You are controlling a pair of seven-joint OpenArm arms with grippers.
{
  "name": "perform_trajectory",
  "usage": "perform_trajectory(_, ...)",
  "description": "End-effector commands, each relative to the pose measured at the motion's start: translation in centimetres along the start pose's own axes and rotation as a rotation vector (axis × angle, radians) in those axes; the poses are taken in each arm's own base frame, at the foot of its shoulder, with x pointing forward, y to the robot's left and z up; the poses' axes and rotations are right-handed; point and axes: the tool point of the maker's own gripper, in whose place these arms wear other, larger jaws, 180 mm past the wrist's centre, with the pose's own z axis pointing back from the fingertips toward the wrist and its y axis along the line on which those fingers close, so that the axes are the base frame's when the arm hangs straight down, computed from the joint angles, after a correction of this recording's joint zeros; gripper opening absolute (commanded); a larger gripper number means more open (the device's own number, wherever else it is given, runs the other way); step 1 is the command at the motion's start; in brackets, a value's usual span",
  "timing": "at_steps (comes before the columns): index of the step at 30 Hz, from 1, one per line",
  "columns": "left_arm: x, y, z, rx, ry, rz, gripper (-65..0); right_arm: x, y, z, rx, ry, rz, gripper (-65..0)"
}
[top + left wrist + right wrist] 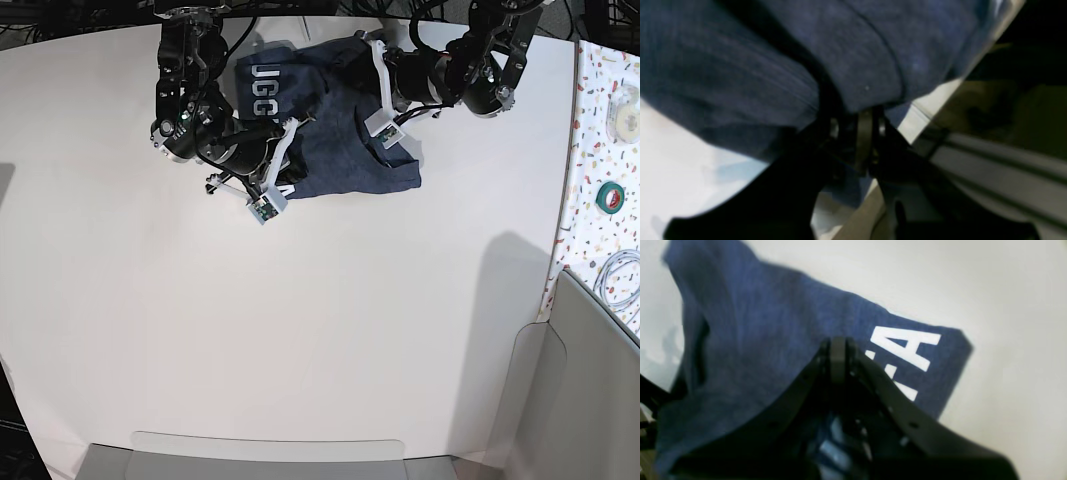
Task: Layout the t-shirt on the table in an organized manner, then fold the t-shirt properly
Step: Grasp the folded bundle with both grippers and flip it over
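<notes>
— T-shirt (335,130), navy with white lettering, hangs bunched over the far edge of the white table (300,330). Where are the arms?

— Both reach in over it from the far side. The right gripper (838,350), raised over the lettered side, is closed.

— And the left gripper (864,121)?

— Angled into the plain side, fabric draped over its tips; it grips the cloth.
</notes>
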Motion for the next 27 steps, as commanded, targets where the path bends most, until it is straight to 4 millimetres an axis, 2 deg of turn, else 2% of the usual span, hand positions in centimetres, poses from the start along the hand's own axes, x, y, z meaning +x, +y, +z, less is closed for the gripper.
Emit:
perform_trajectory(1,-0.3,0.7,0.2,0.042,0.013,-0.017,-58.6,1.0,-0.2,0.1,0.007,-0.047,0.015,-65.0)
perform_trajectory(8,-0.7,2.6,0.4,0.145,0.043,-0.048,-58.6,-0.7,-1.7,0.6,-0.017,-0.020,0.033,-65.0)
perform_trajectory(12,-0.4,3.3,0.8,0.169,0.034,-0.043,-58.6,-1.8,-1.4,1.5,-0.025,-0.004,0.044,-65.0)
perform_trajectory(16,0.1,4.7,1.7,0.209,0.004,-0.012,-58.6,-2.6,-0.9,3.4,-0.045,-0.002,0.076,-65.0)
perform_trajectory(19,1.8,6.0,2.7,0.247,-0.042,-0.001,-58.6,-3.2,-0.6,4.8,-0.060,0.005,0.107,-65.0)
perform_trajectory(23,3.5,7.0,3.3,0.287,-0.104,0.096,-58.6,-4.4,-0.1,6.2,-0.066,0.030,0.135,-65.0)
perform_trajectory(27,5.3,7.3,3.0,0.282,-0.140,0.126,-58.6,-5.8,0.6,6.4,-0.049,0.060,0.118,-65.0)
